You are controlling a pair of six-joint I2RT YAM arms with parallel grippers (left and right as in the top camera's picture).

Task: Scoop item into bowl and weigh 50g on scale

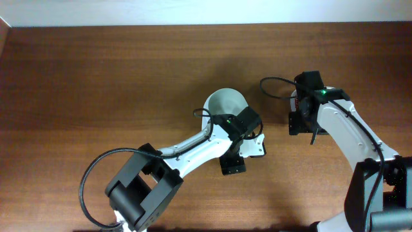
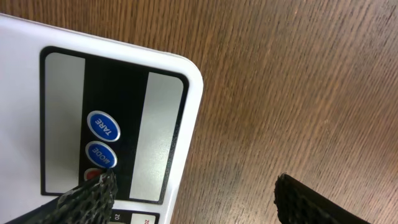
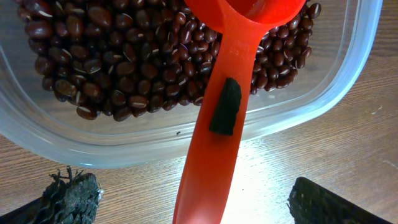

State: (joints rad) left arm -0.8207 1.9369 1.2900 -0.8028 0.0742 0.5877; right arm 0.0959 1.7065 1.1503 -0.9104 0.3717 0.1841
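Key relation: the red scoop lay with its handle between the open fingers of the right hand. A gap showed on each side and there was no contact.
Scoop long axis: it ran straight away from the right hand, handle end nearest the hand and head over the beans.
Item location: the beans sat as a loose pile inside the clear container, which rested on the surface.
Nearer arm: the right. Judged that the coming move was for the right hand to close across the handle's width, near the black patch.
Left hand: open and empty. One finger hung over the button panel of the scale, close to the MODE button and below the TARE button. The other finger was over bare wood.
Bowl: white, with no beans visible inside, just beyond the left wrist. It was well apart from the scoop.
Overhead only: showed the bowl and both arms' layout. The container and scoop were hidden there, and the scale was mostly covered by the left arm. Could not tell whether the bowl stood on the scale.
Right wrist only: showed the handle, beans and finger gaps.
Left wrist only: showed the scale's buttons. No display reading was legible.
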